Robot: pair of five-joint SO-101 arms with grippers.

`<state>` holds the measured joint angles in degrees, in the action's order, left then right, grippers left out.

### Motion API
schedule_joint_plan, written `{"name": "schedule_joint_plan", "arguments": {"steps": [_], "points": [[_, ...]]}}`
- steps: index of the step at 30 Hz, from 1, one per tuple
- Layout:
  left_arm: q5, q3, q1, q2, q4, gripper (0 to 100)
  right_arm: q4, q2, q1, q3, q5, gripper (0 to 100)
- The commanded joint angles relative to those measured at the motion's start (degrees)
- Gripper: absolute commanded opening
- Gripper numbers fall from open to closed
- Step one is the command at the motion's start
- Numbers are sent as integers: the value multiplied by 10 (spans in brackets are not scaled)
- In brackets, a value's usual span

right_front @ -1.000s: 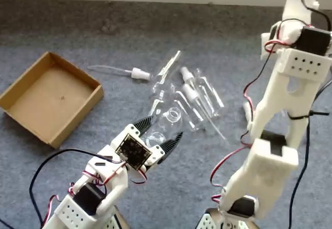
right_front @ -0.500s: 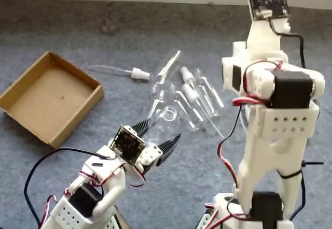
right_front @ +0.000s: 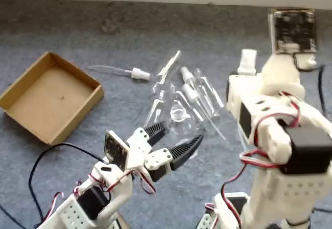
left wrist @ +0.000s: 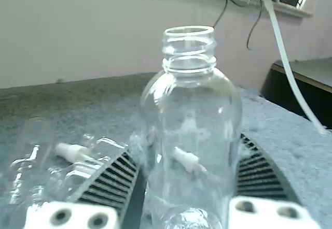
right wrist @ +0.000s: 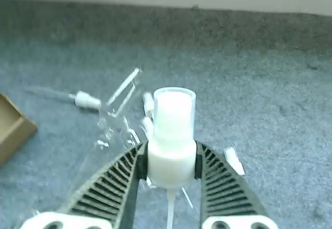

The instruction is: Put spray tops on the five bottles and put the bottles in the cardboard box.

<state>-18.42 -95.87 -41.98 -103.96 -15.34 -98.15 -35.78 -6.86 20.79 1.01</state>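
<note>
The left gripper (right_front: 182, 132) is held well above the near side of the grey-covered desk (right_front: 104, 11), its jaws pinching a clear bottle (left wrist: 189, 120) by the lower body. The bottle stands upright with its threaded neck open, just on the near side of a heap of other bottles. The right gripper (right wrist: 171, 148) is held high above the desk to the right of that heap. Its jaws are pressed against the collar of a white spray top (right wrist: 171, 128), and the thin dip tube (right wrist: 169, 211) trails out from under the collar. In the left wrist view the tube slants down beside the held bottle's neck, apart from it and off to one side. The other bottles (right_front: 199, 97) lie on their sides in a loose tangle in the middle of the desk, with a couple of white spray heads among them — how many bottles there are cannot be told through the clear plastic. A loose spray top (right_front: 139, 74) lies alone on the desk between the heap and the cardboard box (right_front: 78, 117), its tube stretched out toward the box side. The box lies open-side up at the left of the desk, well apart from both grippers.
</note>
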Motion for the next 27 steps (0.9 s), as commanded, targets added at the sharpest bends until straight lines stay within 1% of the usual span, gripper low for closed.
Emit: {"name": "schedule_joint_plan", "arguments": {"steps": [1, 5, 10, 12, 14, 16, 20, 25, 27], "points": [[-11, -13, -69, -7, 22, 88, 48, -46, -6, 1, 55, 88], [-11, -13, -78, -7, 21, 88, 67, -61, -9, 2, 57, 87], [-4, -13, -80, -7, 18, 88, 66, -61, -103, 7, 57, 87], [38, -13, -81, -7, 10, 88, 67, -61, -144, 7, 57, 87], [84, -13, -94, -7, -17, 88, 77, -63, -178, 21, 57, 87], [117, -13, -113, -7, -37, 88, 92, -74, -196, 38, 55, 87], [149, -13, -135, -7, -64, 88, 116, -102, -201, 51, 55, 87], [151, -13, -131, -7, -75, 88, 116, -138, -203, 49, 56, 87], [151, -13, -131, -7, -75, 88, 100, -150, -203, 49, 57, 87]]}}
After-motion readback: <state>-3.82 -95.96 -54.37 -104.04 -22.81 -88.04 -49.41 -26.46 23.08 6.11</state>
